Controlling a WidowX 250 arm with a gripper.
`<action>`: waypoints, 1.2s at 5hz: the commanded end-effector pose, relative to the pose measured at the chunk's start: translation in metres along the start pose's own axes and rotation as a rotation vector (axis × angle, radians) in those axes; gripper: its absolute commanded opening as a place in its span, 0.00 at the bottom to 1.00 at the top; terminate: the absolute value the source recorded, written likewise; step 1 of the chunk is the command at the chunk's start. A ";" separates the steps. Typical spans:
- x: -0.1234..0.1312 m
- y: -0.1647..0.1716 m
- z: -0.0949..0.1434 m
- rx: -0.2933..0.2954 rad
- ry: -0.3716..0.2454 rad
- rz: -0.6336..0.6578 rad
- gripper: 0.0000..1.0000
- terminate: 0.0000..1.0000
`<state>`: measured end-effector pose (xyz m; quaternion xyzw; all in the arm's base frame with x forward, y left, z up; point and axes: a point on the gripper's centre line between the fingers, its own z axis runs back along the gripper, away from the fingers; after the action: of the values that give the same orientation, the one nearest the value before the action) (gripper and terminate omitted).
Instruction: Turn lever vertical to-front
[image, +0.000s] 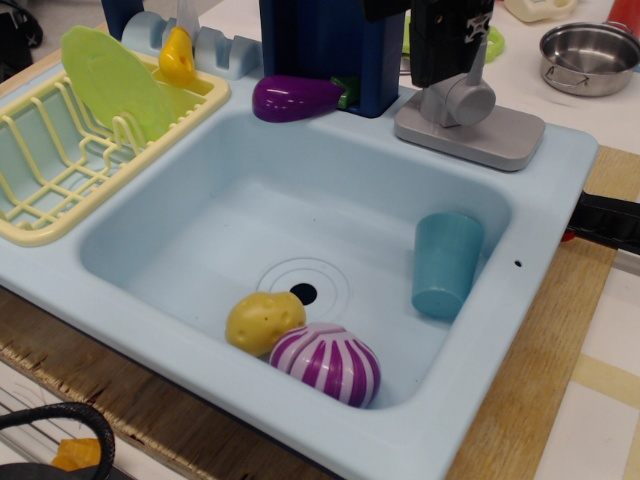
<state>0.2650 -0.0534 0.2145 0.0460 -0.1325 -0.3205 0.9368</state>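
The grey lever has a round hub and a thin arm that rises almost upright from it. It sits on a flat grey rectangular base at the back right corner of the light blue toy sink. My black gripper hangs right over and behind the lever, with the arm's top against its lower end. Its fingers blend into one dark mass, so I cannot tell whether they are closed on the arm.
A dark blue block stands left of the lever, with a purple eggplant at its foot. In the basin are a teal cup, a yellow potato and a purple striped onion. A yellow dish rack holds a green plate. A metal pot is at the back right.
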 end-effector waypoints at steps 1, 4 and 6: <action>0.000 0.000 0.000 0.000 0.000 0.000 1.00 0.00; 0.040 0.008 0.005 0.089 -0.049 -0.039 1.00 0.00; 0.047 -0.002 -0.013 0.074 -0.121 -0.001 1.00 0.00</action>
<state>0.3062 -0.0830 0.2036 0.0577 -0.1924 -0.3123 0.9285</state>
